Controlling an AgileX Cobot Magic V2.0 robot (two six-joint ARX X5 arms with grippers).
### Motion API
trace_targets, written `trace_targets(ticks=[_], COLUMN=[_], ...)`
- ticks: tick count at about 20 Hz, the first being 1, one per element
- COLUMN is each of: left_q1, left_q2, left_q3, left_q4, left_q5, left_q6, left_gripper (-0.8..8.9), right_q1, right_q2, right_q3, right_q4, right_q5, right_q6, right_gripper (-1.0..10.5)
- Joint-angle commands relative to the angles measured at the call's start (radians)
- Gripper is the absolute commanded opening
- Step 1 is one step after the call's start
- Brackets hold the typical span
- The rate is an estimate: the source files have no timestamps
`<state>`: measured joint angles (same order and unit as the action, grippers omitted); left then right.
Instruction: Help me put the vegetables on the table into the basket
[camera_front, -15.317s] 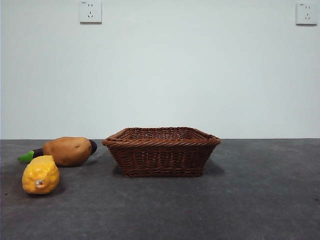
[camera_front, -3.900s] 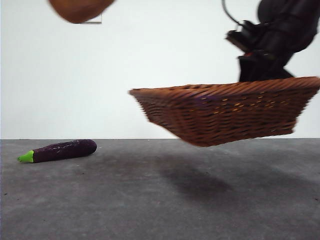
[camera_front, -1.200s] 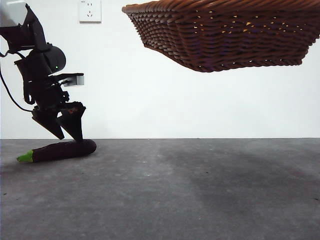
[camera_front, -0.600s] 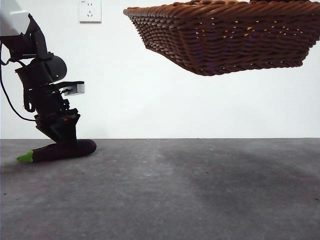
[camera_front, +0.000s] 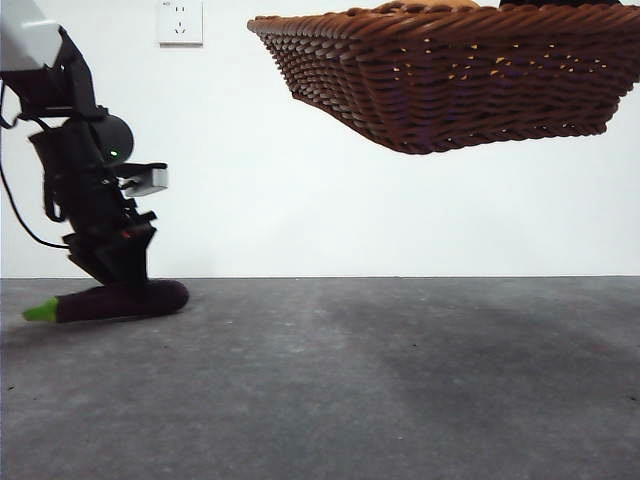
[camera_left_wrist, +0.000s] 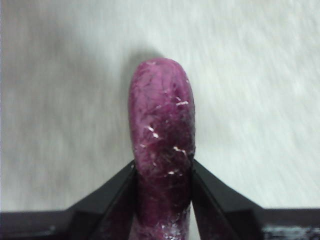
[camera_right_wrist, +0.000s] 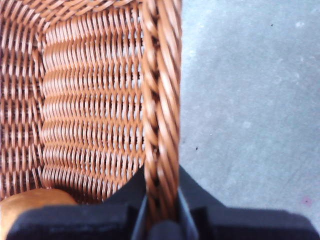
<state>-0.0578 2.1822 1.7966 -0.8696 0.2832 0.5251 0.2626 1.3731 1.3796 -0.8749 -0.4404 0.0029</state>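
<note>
The dark purple eggplant (camera_front: 110, 300) with its green stem (camera_front: 40, 310) lies low over the table (camera_front: 400, 380) at the far left. My left gripper (camera_front: 120, 276) reaches down onto it from above and is shut on its middle. The left wrist view shows both black jaws pressed against the eggplant (camera_left_wrist: 161, 125). The woven basket (camera_front: 450, 80) hangs high in the air at the upper right, tilted. My right gripper (camera_right_wrist: 161, 176) is shut on its braided rim (camera_right_wrist: 160, 100). A tan-orange potato (camera_right_wrist: 35, 200) lies inside the basket.
A white wall with a socket (camera_front: 180, 22) stands behind the table. The left arm's dark body (camera_front: 85, 170) rises along the left edge. Grey table surface (camera_right_wrist: 250, 100) shows below the raised basket.
The left gripper's jaws have shut on the eggplant, and the eggplant has shifted slightly left. The basket dipped a little, then held still.
</note>
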Motion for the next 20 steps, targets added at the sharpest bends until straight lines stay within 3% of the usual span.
trace_targets(ticks=[1, 6, 11, 16, 20], left_q1=[0.031, 0.011, -0.152, -0.465, -0.578], left_q2=[-0.085, -0.338, -0.58, -0.59, -0.464], left_q3=[-0.007, -0.007, -0.008, -0.008, -0.008], left_q4=[-0.013, -0.098, -0.207, -0.243, -0.277], left_q5=[0.09, 0.204, 0.202, 0.011, -0.082], left_q6=[-0.018, -0.001, 0.037, 0.071, 0.113], left_gripper=[-0.06, -0.06, -0.06, -0.06, -0.06], right_q1=[0.002, 0.003, 0.006, 0.08, 0.119], right_q2=[0.005, 0.12, 0.279, 0.326, 0.326], right_q3=[-0.002, -0.003, -0.003, -0.004, -0.004], right_q4=[0.013, 0.023, 0.071, 0.093, 0.091], right_q5=[-0.001, -0.001, -0.038, -0.066, -0.07], right_q6=[0.012, 0.019, 0.035, 0.045, 0.048], right_gripper=[-0.1, -0.1, -0.1, -0.1, -0.1])
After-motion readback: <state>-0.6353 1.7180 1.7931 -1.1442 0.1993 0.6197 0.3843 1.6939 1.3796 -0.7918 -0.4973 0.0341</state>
